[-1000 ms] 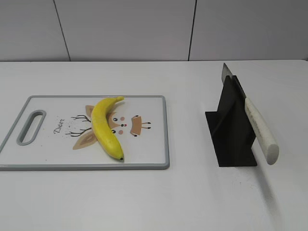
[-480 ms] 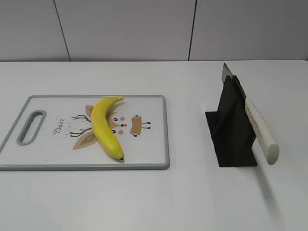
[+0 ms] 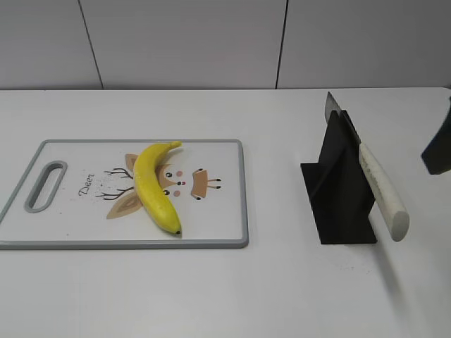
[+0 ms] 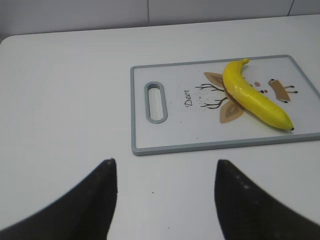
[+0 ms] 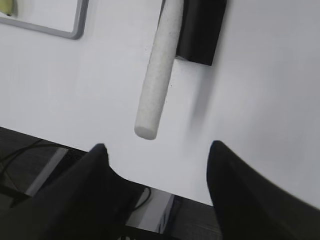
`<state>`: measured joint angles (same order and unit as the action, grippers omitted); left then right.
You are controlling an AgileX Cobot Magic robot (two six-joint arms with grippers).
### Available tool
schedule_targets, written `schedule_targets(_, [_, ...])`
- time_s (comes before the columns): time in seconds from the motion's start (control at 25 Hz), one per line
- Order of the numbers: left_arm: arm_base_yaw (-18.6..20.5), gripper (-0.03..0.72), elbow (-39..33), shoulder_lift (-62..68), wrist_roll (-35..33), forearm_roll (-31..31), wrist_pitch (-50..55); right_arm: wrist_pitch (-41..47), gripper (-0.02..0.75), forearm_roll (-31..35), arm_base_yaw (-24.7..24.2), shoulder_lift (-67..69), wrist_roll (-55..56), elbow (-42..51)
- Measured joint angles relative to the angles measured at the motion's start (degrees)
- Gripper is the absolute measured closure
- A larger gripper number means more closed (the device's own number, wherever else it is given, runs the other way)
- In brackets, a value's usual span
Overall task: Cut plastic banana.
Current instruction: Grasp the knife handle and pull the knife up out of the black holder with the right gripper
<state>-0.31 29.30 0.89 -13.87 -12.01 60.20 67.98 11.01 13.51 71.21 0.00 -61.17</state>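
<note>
A yellow plastic banana (image 3: pixel 156 186) lies on a white cutting board with a deer picture (image 3: pixel 218 225); both also show in the left wrist view, banana (image 4: pixel 254 95), board (image 4: pixel 140 115). A knife with a white handle (image 3: pixel 381 189) rests in a black stand (image 3: pixel 340 190) on the right; the handle (image 5: pixel 157 70) and stand (image 5: pixel 200 30) show in the right wrist view. My left gripper (image 4: pixel 164 162) is open over bare table, near the board's handle end. My right gripper (image 5: pixel 156 145) is open, just short of the handle's end; part of it shows at the right edge of the exterior view (image 3: pixel 440 144).
The white table (image 3: pixel 282 289) has its front edge close under my right gripper, with dark floor and cables (image 5: pixel 45 170) below. A grey panelled wall (image 3: pixel 211 42) stands behind the table.
A dark part of my right gripper has come into the exterior view at the right edge. Banana, board, knife and stand have not moved.
</note>
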Motion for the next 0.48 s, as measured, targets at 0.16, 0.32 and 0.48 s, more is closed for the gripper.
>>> schedule_targets(0.16, [0.0,0.099,0.0,0.0,0.0,0.0,0.0,-0.1,0.253,-5.2,5.7,6.7,4.7,-2.3])
schedule_targets(0.32, [0.0,0.099,0.0,0.0,0.0,0.0,0.0,-0.3,0.253,-6.1,7.7,12.6,6.8,-2.6])
schedule_targets(0.48, [0.0,0.099,0.0,0.0,0.0,0.0,0.0,-1.6,0.253,-6.8,7.8,17.8,8.3,-2.7])
